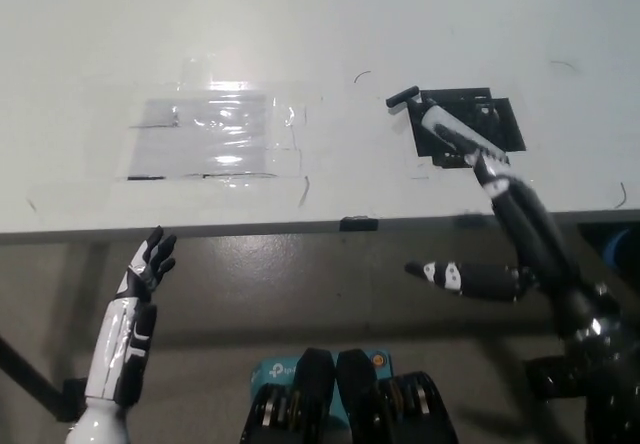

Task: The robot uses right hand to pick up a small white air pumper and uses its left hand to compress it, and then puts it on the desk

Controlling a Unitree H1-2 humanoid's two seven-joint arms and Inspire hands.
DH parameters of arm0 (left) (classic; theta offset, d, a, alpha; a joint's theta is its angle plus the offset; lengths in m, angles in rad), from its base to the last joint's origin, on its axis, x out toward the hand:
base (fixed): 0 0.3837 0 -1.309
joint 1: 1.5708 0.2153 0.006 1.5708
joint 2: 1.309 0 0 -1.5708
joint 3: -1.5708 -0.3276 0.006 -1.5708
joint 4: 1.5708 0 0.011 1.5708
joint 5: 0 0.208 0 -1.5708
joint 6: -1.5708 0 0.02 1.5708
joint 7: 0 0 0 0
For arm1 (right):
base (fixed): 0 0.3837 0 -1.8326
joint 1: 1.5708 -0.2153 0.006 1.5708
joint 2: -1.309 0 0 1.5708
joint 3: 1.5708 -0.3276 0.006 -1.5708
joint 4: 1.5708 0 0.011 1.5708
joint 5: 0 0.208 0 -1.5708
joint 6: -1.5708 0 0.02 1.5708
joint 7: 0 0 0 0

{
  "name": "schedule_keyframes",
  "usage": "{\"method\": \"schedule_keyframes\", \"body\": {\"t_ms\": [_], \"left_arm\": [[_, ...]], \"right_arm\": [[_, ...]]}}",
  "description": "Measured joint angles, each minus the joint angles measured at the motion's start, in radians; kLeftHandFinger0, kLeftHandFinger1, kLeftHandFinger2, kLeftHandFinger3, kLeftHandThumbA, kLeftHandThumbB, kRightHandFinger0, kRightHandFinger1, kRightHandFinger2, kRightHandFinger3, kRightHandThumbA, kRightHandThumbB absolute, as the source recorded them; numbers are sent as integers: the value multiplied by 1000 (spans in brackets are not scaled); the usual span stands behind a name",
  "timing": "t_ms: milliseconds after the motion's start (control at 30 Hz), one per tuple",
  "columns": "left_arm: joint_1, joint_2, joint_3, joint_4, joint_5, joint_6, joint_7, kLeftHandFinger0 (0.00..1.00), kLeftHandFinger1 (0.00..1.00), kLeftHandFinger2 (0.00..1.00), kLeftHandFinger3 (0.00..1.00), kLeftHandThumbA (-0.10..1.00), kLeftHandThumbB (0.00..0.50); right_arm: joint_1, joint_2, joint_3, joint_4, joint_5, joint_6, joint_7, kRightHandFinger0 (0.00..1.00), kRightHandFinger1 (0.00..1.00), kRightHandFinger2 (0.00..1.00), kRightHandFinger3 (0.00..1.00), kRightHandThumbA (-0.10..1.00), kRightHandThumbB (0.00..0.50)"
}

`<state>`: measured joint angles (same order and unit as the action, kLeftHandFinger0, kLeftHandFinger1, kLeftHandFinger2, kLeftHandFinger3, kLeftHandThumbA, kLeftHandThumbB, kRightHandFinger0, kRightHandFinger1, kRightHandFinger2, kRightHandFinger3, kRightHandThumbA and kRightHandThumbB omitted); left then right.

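The small white air pumper point(452, 130) lies on the desk on a black square mat point(468, 126), its black T-handle point(403, 95) pointing left. My black right hand point(500, 239) is raised above the desk's height, near its front edge, fingers spread apart and holding nothing; one fingertip appears near the pumper's right end. My white left hand point(143, 271) rests at the lower left below the desk edge, fingers apart and empty.
A clear taped plastic sheet point(215, 134) is stuck on the white desk point(320, 24) left of centre. A small black clip point(358, 224) sits on the desk's front edge. A teal box point(272, 373) lies on the floor below.
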<state>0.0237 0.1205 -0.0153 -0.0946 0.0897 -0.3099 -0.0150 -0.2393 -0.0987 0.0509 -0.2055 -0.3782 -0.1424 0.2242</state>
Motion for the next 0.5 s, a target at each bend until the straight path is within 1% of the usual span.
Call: {"method": "schedule_keyframes", "body": {"t_ms": [33,67,167,200,233,267,300,367,400,500], "left_arm": [[-1,0,-1,4,-3,-1,-3,1000,1000,1000,1000,1000,251],[0,0,-2,6,-7,-3,-7,1000,1000,1000,1000,1000,249],[4,-1,-1,14,-14,-5,-10,1000,1000,1000,1000,1000,251],[8,-1,1,16,-20,-5,-10,1000,1000,1000,1000,1000,253],[12,-1,3,16,-24,-5,-10,1000,1000,1000,1000,1000,245],[17,-1,5,18,-28,-5,-10,1000,1000,1000,1000,1000,236],[20,-1,7,20,-31,-5,-10,1000,1000,1000,1000,1000,233],[26,0,8,21,-39,-5,-11,1000,1000,1000,1000,1000,233],[29,1,9,21,-41,-5,-13,1000,1000,1000,1000,1000,234],[31,1,9,26,-47,-5,-19,1000,1000,1000,1000,1000,228]], "right_arm": [[5,10,-8,14,9,-13,-10,1000,1000,1000,1000,1000,249],[8,18,-13,36,20,-28,-24,1000,1000,1000,1000,1000,255],[8,25,-23,98,36,-68,-56,1000,1000,1000,1000,1000,240],[8,26,-23,118,40,-80,-66,1000,1000,1000,1000,1000,246],[8,26,-23,130,42,-88,-72,1000,1000,1000,1000,1000,246],[8,26,-23,143,44,-95,-79,1000,1000,1000,1000,1000,264],[8,26,-23,153,45,-99,-85,1000,1000,1000,1000,1000,273],[8,27,-21,167,47,-103,-94,1000,1000,1000,1000,1000,262],[8,27,-19,175,47,-105,-98,1000,1000,1000,1000,1000,276],[9,26,-10,187,47,-110,-106,1000,1000,1000,1000,1000,271]]}}
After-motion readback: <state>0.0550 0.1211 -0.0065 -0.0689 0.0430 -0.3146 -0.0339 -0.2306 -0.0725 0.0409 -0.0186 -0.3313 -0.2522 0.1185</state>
